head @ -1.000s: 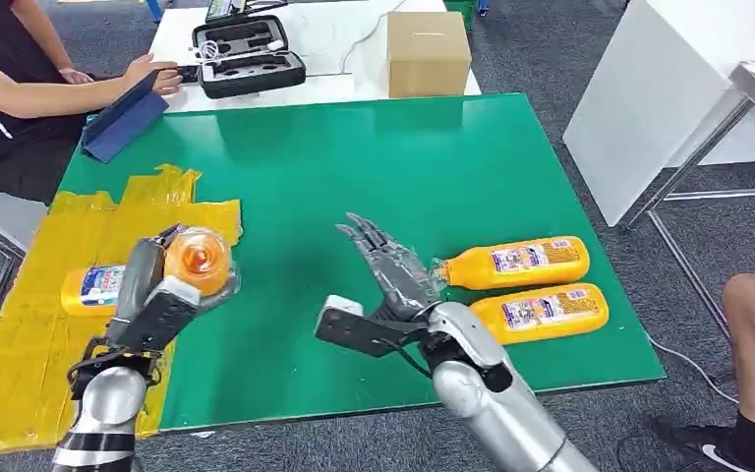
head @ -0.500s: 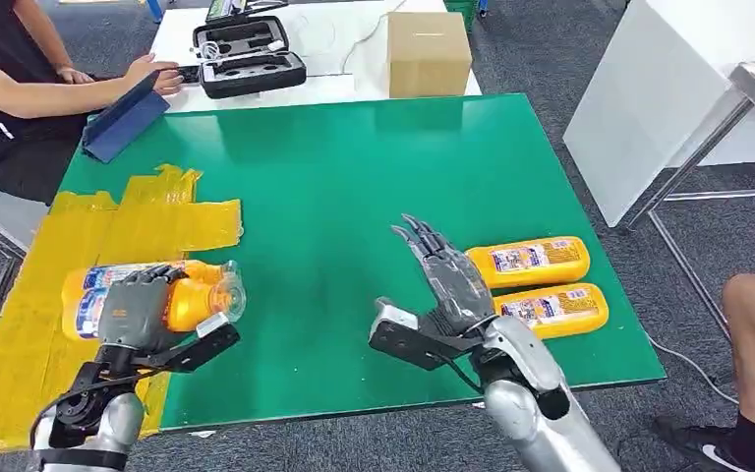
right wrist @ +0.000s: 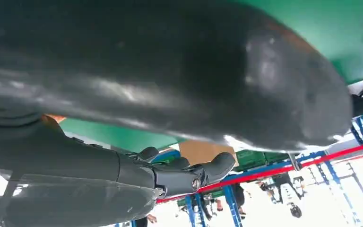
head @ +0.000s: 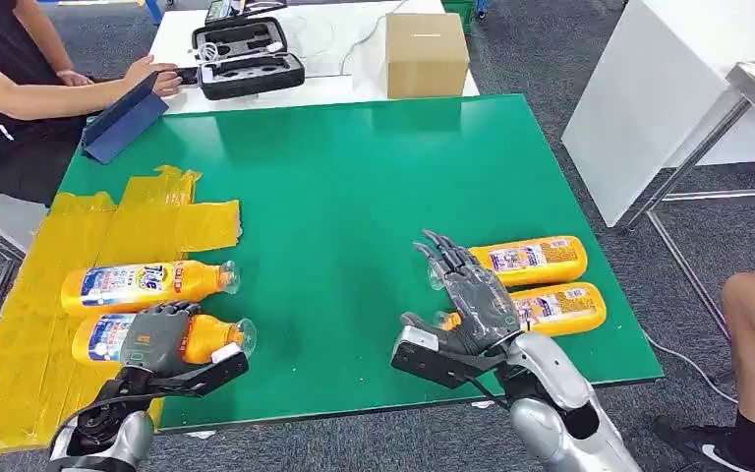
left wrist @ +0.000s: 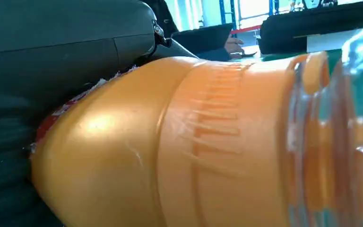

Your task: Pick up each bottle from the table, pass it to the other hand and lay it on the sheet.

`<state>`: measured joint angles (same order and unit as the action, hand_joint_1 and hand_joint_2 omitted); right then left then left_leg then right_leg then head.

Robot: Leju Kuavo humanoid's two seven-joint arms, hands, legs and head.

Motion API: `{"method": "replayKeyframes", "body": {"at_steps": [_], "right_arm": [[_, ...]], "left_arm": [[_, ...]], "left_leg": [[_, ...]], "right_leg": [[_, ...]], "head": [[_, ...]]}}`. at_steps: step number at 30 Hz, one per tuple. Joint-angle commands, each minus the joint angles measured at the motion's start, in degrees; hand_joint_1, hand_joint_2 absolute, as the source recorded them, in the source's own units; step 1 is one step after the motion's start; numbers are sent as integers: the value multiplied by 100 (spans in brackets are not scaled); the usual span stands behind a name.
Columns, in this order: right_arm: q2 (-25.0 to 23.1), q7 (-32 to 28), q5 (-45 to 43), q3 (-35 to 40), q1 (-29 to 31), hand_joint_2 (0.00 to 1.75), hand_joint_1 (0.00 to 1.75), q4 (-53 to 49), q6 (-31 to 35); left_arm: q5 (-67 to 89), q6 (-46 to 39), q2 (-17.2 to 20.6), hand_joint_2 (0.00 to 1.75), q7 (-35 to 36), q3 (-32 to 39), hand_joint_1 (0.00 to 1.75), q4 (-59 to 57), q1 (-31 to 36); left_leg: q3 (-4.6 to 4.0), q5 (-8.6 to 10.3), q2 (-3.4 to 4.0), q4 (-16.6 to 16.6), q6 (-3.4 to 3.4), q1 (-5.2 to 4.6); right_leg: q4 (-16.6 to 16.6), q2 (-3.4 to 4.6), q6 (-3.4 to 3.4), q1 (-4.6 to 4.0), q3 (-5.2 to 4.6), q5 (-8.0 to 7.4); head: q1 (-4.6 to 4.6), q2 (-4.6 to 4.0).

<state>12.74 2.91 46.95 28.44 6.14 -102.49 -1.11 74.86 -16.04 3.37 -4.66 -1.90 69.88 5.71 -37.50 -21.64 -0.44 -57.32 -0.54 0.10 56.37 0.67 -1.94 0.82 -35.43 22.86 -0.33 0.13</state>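
**benchwatcher:** So what's the left hand [head: 154, 335] doing?

**kuavo_fan:** It's wrapped around an orange bottle [head: 162, 339] lying on its side at the right edge of the yellow sheet [head: 20, 324], clear cap poking out over the green table [head: 344, 187]. In the left wrist view the orange shoulder of that bottle [left wrist: 179, 146] sits right against the camera.

**benchwatcher:** Anything else on the sheet?

**kuavo_fan:** Yep, a second bottle [head: 143, 285] lies just beyond the held one, same direction.

**benchwatcher:** And the right hand [head: 472, 300]?

**kuavo_fan:** Holding nothing, fingers spread and stretched forward. It's over the cap ends of two more bottles on the table's right side, the far bottle [head: 531, 260] and the near bottle [head: 555, 307], lying side by side. Can't tell if it's touching either. A person [head: 10, 98] sits at the far left corner with a blue tablet case [head: 123, 120].
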Motion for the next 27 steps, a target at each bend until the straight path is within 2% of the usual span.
{"method": "replayKeyframes", "body": {"at_steps": [1, 2, 3, 4, 7, 8, 14, 17, 26, 27], "right_arm": [[188, 86, 133, -95, -201, 0, 0, -61, -21], [221, 91, 176, -93, -222, 0, 0, -56, -27], [234, 94, 188, -101, -234, 0, 0, -50, -28], [256, 124, 270, -128, -281, 0, 0, -58, -9], [421, 222, 473, -291, -607, 0, 0, -243, 8], [551, 259, 549, -377, -777, 0, 0, -330, -4], [684, 319, 763, -724, -1204, 0, 0, -567, 6], [691, 340, 844, -928, -1383, 0, 0, -591, -34], [720, 391, 946, -1038, -1460, 0, 0, -528, -69], [724, 476, 985, -1068, -1469, 175, 0, -496, -126]], "left_arm": [[83, -12, 74, 175, 41, -135, 175, -1266, 169], [168, -73, 96, 175, 92, -174, 175, -1414, 232], [419, -145, 162, 175, 263, -264, 70, -1522, 284], [530, -260, 182, 175, 348, -273, 0, -1696, 381], [532, -427, 126, 175, 327, -156, 0, -1632, 439], [512, -439, 107, 0, 321, -124, 0, -1498, 413], [211, -329, 67, 0, 159, 29, 0, -1029, 278], [-33, -420, -14, 0, 33, 115, 0, -697, 236], [-144, -419, -75, 0, -5, 133, 0, -360, 175], [-328, -453, -126, 0, -113, 175, 0, -313, 162]], "left_leg": [[29, -4, 0, 10, 3, -3], [55, -13, 2, 12, 6, 1], [42, -5, -2, 11, 4, -2], [60, -9, -4, 12, 6, 0], [68, -11, -14, 12, 4, 1], [69, -25, -13, 10, -2, -1], [86, -37, -14, 10, -3, 1], [82, -6, -18, 10, -11, -1], [58, -16, -9, 3, -13, -3], [56, -15, -5, 3, -14, -3]], "right_leg": [[-6, -5, 5, 2, 28, 6], [-11, -8, 11, -4, 54, 13], [-8, -7, 6, 0, 41, 7], [-10, -13, 11, -2, 61, 13], [-9, -16, 13, -3, 73, 17], [-6, -13, 13, -1, 72, 19], [-10, -15, 7, -3, 61, 40], [-9, -18, 9, 1, 92, 12], [-8, -16, 12, 7, 66, 18], [-7, -13, 10, 7, 61, 16]], "head": [[2, 0], [0, 0], [2, 0], [0, 0], [4, 0], [0, 0], [4, 0], [2, 0], [2, 0], [2, 0]]}}
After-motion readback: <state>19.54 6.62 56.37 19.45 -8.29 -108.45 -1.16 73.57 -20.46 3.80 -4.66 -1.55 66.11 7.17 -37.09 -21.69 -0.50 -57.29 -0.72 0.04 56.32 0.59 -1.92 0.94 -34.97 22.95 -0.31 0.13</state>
